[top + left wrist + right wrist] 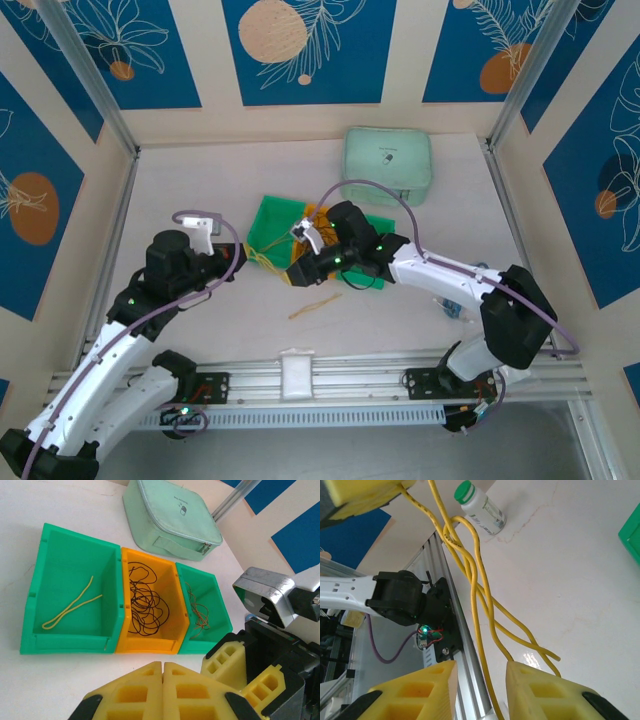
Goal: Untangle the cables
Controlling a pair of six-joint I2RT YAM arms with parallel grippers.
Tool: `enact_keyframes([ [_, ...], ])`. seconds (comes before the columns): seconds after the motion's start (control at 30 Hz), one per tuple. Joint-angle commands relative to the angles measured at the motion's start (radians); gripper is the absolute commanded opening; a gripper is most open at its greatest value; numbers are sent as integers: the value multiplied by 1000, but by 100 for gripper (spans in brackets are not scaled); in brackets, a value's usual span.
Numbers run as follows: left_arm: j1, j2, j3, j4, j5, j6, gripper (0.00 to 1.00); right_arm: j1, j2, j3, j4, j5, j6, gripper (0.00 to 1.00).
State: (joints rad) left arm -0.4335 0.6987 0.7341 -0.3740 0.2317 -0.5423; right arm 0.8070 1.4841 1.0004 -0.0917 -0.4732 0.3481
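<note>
Nearby, white bottle (481,509) behind yellow cables (468,569)

The left arm (92,368) and right arm (445,272) are built of white links and black joints; lavender cables (385,185) are routed along them, and yellow honeycombed jaws are fitted.

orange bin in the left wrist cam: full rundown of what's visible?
The orange bin is an open-topped rectangular box, plastic-looking, upright on the white table. It sits between a wide green bin and a narrow green bin, side walls touching both. Inside lies a loose tangle of thin black cables.
</note>
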Motion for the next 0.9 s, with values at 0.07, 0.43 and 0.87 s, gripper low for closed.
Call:
enact_keyframes([
  [0.07, 9, -10, 31, 34, 18, 1, 0, 17, 21, 32, -66, 42, -56, 32],
  [0.43, 9, -11, 30, 36, 18, -1, 0, 52, 8, 45, -103, 141, -121, 0],
  [0.87, 9, -15, 44, 27, -2, 17, 0, 75, -26, -23, -199, 226, -137, 0],
])
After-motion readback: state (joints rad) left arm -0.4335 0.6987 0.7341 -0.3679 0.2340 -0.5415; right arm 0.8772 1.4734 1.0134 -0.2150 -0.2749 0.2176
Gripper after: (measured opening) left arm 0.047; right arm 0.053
